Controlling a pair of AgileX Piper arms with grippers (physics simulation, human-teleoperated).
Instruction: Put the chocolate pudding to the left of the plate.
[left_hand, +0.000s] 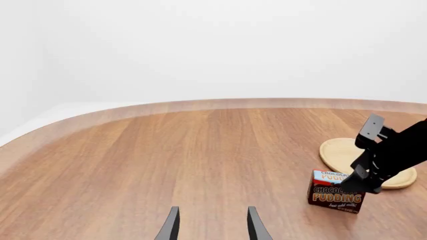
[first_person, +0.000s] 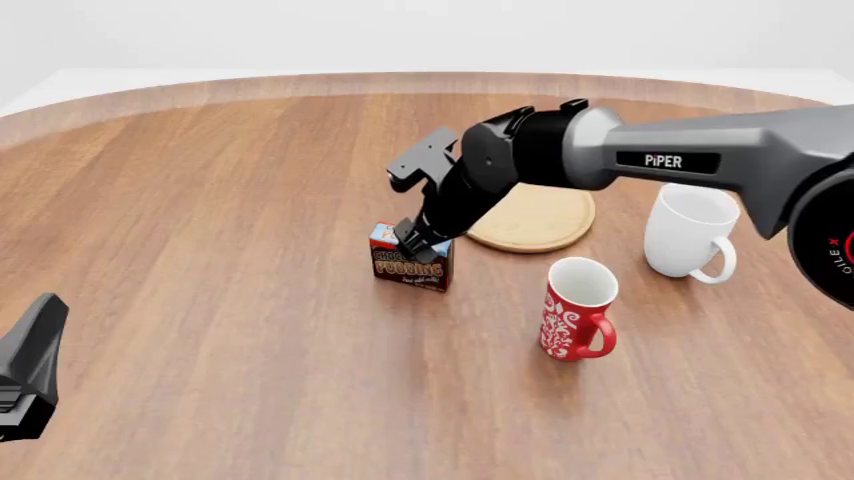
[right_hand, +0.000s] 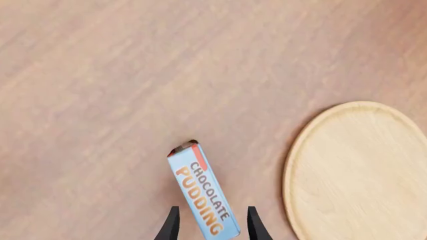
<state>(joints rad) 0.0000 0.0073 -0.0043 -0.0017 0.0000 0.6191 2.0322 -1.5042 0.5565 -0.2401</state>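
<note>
The chocolate pudding (first_person: 411, 258) is a small dark-brown box with a light blue top, standing upright on the table just left of the plate (first_person: 534, 218), a flat light-wood disc. My right gripper (first_person: 416, 238) hangs directly over the box. In the right wrist view its fingertips (right_hand: 172, 225) straddle the pudding's blue top (right_hand: 200, 192) with a gap on each side, so it is open. The plate's rim (right_hand: 300, 165) shows beside it. My left gripper (left_hand: 212, 227) is open and holds nothing, far from the pudding (left_hand: 335, 194) and the plate (left_hand: 340, 152).
A red mug (first_person: 578, 307) stands in front of the plate and a white mug (first_person: 690, 232) to its right. Part of the left arm (first_person: 27, 375) sits at the near left corner. The right arm (first_person: 694, 160) reaches across above the plate.
</note>
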